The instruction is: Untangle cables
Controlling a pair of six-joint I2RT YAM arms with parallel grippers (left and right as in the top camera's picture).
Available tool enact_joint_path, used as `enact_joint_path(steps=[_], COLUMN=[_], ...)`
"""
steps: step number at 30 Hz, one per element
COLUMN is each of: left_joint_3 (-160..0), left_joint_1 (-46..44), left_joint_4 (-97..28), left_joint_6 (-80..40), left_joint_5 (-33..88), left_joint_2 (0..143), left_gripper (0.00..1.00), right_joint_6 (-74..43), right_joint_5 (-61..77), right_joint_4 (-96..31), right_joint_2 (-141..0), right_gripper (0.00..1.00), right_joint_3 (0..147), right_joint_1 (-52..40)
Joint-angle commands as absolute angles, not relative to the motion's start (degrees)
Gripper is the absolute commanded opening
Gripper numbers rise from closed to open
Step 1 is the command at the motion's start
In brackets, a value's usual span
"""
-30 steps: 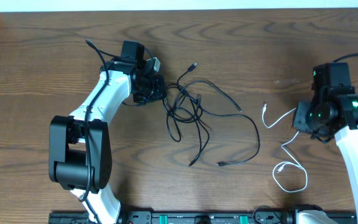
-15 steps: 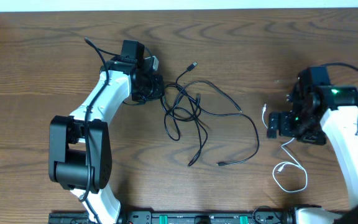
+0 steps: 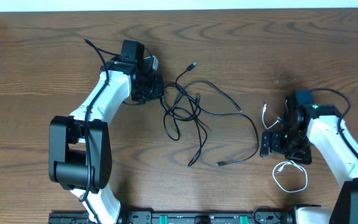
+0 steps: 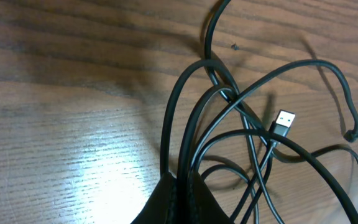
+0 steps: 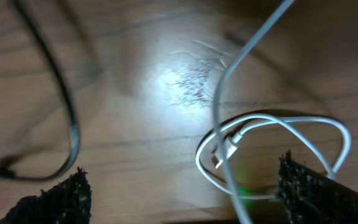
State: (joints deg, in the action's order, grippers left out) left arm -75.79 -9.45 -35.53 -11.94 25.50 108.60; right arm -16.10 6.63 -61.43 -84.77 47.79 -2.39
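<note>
The thin white cord (image 5: 217, 115) with small plug ends lies directly under the right gripper (image 3: 269, 140), toward the right edge of the brown wooden table (image 3: 36, 43) and nearer its front edge than its back. In the right wrist view, the two dark fingers (image 5: 50, 200) stand spread wide, one on either side of the cord and holding nothing. One straight run of the cord passes up between them, roughly crosswise to the line on which they would close. Just beside that run the cord curls into a loop with a plug end inside it. This looks like the relation that matters: the cord sits inside the open span, so lowering and closing should catch it.

The tangle of thin black cords (image 3: 188, 106) lies around the table's middle, a little toward the back edge, and trails off toward the white cord's side. The left gripper (image 4: 182, 200) is at the tangle's left end, fingers pressed together and pinching several black strands. A loose black plug (image 4: 283, 122) lies near them.

The right arm is much nearer the white cord, and the left arm is nearer the black tangle.

By count there is one white cord. The black cords number at least two, and the overlaps hide the exact figure.
</note>
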Motion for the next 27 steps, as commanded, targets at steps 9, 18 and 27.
enact_joint_path(steps=[9, 18, 27], left_joint_3=[-76.73, -76.73, -76.73], left_joint_1=[-9.47, -9.47, -9.47], left_joint_4=[-35.92, -35.92, -35.92], left_joint_6=[-11.40, -11.40, -11.38], left_joint_5=[24.99, 24.99, 24.97], left_joint_2=[107.46, 107.46, 107.46], left_gripper=[0.08, 0.08, 0.08], right_joint_6=[-23.33, -26.57, -27.38], right_joint_5=[4.14, 0.36, -0.38], right_joint_4=[-50.76, -49.34, -49.50], right_joint_2=[-85.03, -85.03, -84.97], right_gripper=[0.41, 0.01, 0.01], right_joint_3=[39.55, 39.31, 46.48], right_joint_1=[-3.09, -3.09, -0.97])
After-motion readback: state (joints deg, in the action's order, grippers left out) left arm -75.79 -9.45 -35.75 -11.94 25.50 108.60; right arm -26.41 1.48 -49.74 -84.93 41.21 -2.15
